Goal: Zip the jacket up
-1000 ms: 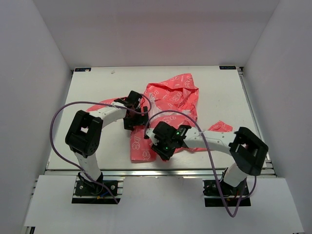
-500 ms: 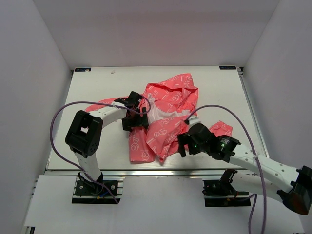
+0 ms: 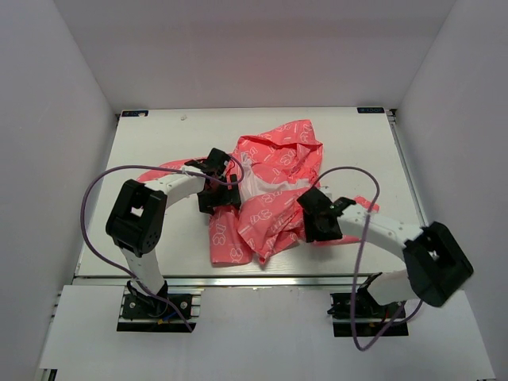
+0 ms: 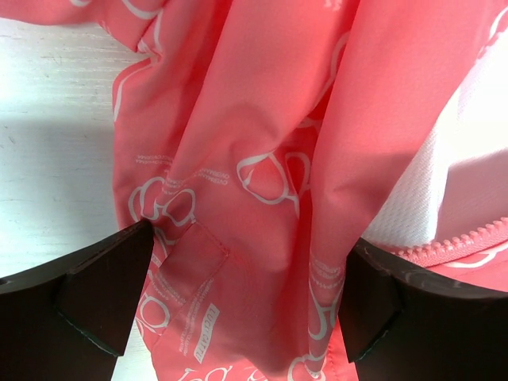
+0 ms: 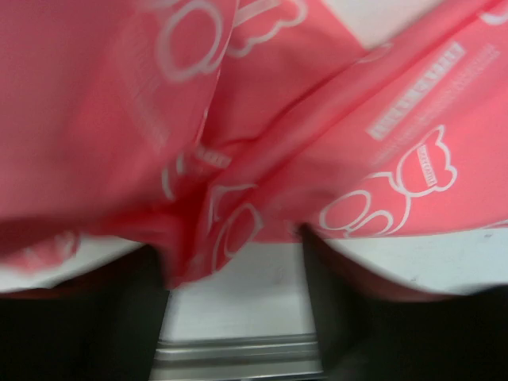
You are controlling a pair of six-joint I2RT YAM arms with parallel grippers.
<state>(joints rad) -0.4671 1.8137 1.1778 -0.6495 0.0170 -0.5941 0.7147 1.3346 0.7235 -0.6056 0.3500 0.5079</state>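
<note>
The coral-pink jacket (image 3: 278, 159) with white outline print lies crumpled in the middle of the table, with its white lining (image 3: 252, 186) showing. My left gripper (image 3: 216, 194) is at the jacket's left side. In the left wrist view the gripper (image 4: 246, 317) is open, its fingers wide apart over pink fabric (image 4: 262, 119). Zipper teeth (image 4: 460, 242) and white lining (image 4: 429, 182) show by the right finger. My right gripper (image 3: 306, 216) is at the jacket's front right edge. In the blurred right wrist view the gripper (image 5: 238, 309) is open, with the fabric edge (image 5: 317, 119) just above it.
The white table (image 3: 159, 143) has a metal rail along its near edge (image 5: 238, 353). White walls enclose the left, right and back. A pink sleeve (image 3: 361, 208) lies beyond the right arm. Purple cables loop from both arms.
My right gripper left the jacket's front left part and moved right, to the front right edge. The jacket front spread open and white lining now shows. The left gripper barely moved.
</note>
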